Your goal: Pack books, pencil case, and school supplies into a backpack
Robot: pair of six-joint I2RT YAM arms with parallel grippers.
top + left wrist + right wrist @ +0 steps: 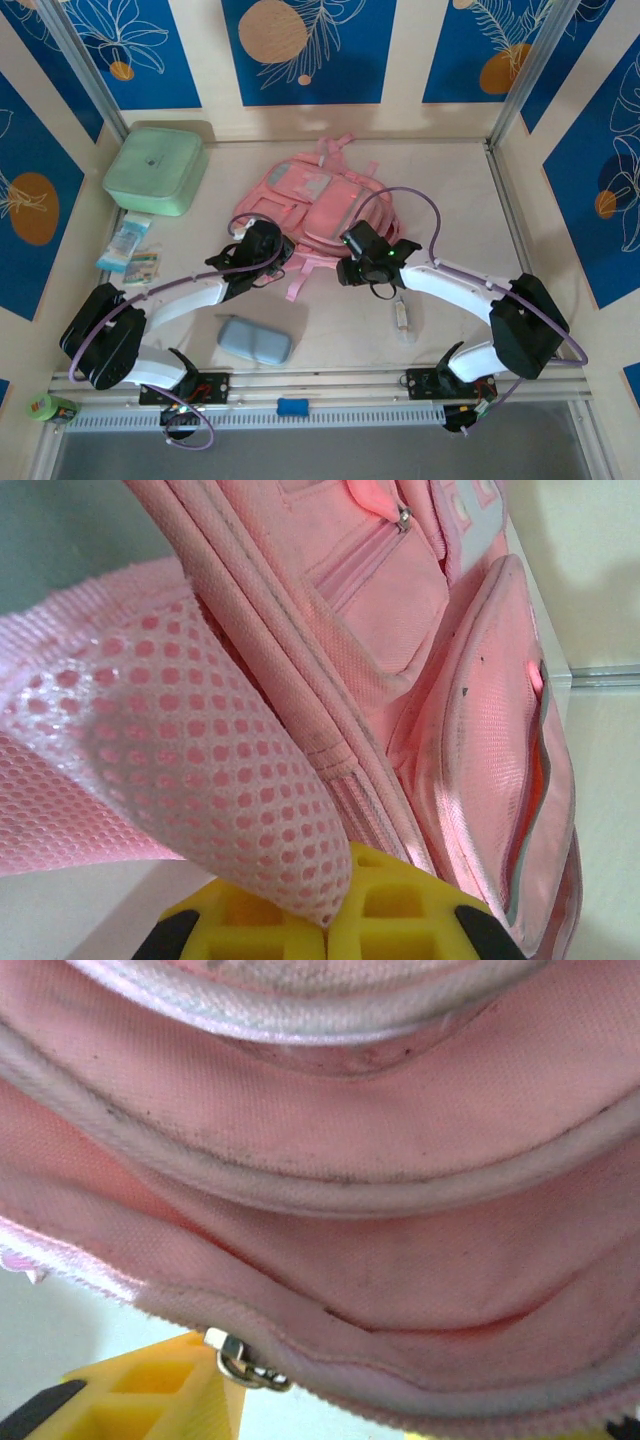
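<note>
1. Pink fabric marks the backpack (315,205), which lies flat on the counter (450,200) in the upper middle of the overhead view. Its long axis runs up and down the frame, leaning a little right. Looped straps are at the far end, and one strap trails off the near end.
2. Its front faces up, with grey-trimmed pockets. The left wrist view shows zipped pockets, piped seams and a padded strap of pink mesh.
3. The left hand (268,247) sits at the backpack's lower left edge. The arm bows in from the lower left with its elbow far out. Its yellow fingers (400,910) are pressed together on the tip of the mesh strap.
4. The right hand (348,268) meets the backpack's near edge, with the arm arching in from the lower right. Its fingers (150,1390) are spread wide, and the zip edge and a metal zip pull (240,1360) lie just above the gap.
5. The pencil case (254,340), a soft blue-grey pouch, lies at lower centre-left, well apart from the backpack. Its long axis runs left to right, dipping slightly right.
6. The wrapped stick (402,315) lies right of centre beside the right forearm, pointing up and down the frame.
</note>
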